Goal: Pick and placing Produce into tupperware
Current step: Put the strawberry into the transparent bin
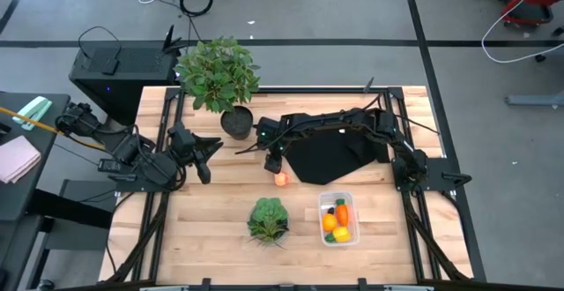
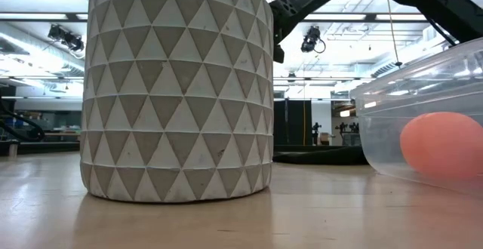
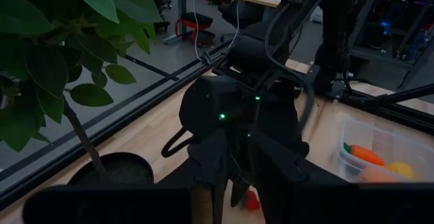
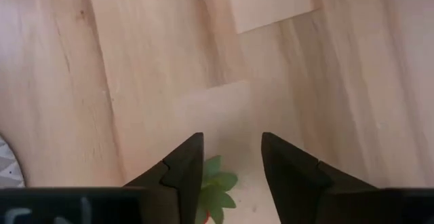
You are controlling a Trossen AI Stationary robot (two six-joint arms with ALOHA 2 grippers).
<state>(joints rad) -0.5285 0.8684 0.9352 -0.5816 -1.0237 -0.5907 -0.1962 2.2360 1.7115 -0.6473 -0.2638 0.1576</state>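
Note:
The clear tupperware [image 1: 322, 205] sits near the table's front right and holds the orange carrot [image 1: 342, 212], the orange ball [image 1: 329, 223] and the yellow piece [image 1: 343, 234]. In the low view a pale peach ball [image 2: 445, 145] shows through the tupperware's wall [image 2: 423, 83]. The tiny red piece [image 1: 281, 180], topped with green leaves [image 4: 215, 183], lies on the wood. My right gripper [image 4: 230, 142] hangs open just above it, fingers pointing down, and touches nothing. My left gripper [image 1: 210, 156] waits open beside the plant pot.
A potted green plant [image 1: 220, 72] stands in its dark pot [image 2: 177, 90] at the far middle, close to both grippers. A black cloth [image 1: 339, 157] lies under my right arm. A small green plant in a patterned pot stands left of the tupperware. Bare wood [image 1: 203, 229] lies front left.

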